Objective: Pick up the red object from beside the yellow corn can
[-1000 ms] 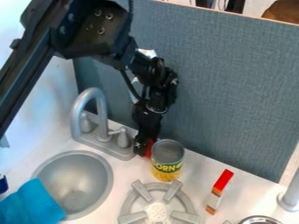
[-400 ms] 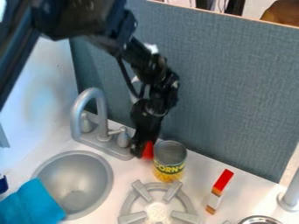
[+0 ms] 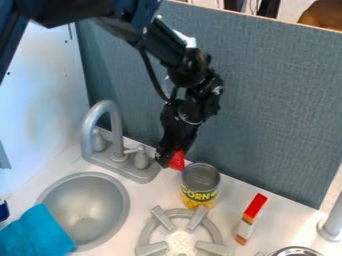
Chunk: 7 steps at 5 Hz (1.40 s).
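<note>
My gripper (image 3: 169,158) hangs down between the faucet and the can, in front of the grey-blue back panel. It is shut on a small red object (image 3: 177,160), mostly hidden by the fingers. Just to the lower right of the red object stands a corn can (image 3: 200,186) with a yellow and green label, upright on the white counter (image 3: 230,200). Whether the red object touches the can, I cannot tell.
The grey faucet (image 3: 115,131) rises behind the round sink (image 3: 85,209), with a blue cloth (image 3: 41,232) at its lower left. A grey burner (image 3: 179,241) is below the can; a red, white and orange box (image 3: 251,218) lies right.
My gripper first dipped slightly, then rose and moved right, and the red object followed it. The can has shifted a little to the right.
</note>
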Available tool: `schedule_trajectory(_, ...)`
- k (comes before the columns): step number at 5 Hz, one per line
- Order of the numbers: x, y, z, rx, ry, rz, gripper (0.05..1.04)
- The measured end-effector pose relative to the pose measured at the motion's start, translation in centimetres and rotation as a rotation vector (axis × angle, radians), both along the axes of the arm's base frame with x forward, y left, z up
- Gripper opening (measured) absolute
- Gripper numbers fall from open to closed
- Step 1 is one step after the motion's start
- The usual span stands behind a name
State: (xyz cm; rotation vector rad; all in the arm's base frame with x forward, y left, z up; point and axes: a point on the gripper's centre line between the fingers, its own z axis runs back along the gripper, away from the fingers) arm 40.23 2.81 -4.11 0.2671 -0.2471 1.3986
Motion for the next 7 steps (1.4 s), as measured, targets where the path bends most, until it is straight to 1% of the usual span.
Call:
schedule_trajectory(1,-0.5,-1.1,2.1,0.052,-0.059,-0.074,0.833)
schedule_trajectory(2,-0.7,-3.6,3.2,0.098,-0.122,-0.188,0.833)
schedule_trajectory(3,-1.6,-6.3,4.1,0.131,-0.171,-0.308,0.833)
schedule_trajectory(4,-1.7,-9.1,4.2,0.130,-0.229,-0.438,0.833)
schedule_trajectory(5,-2.7,-11.0,4.3,0.176,-0.269,-0.531,0.833)
schedule_trajectory(6,-4.0,-12.9,6.0,0.176,-0.348,-0.646,0.833)
schedule_trajectory(7,-4.8,-13.4,6.7,0.137,-0.366,-0.715,0.833)
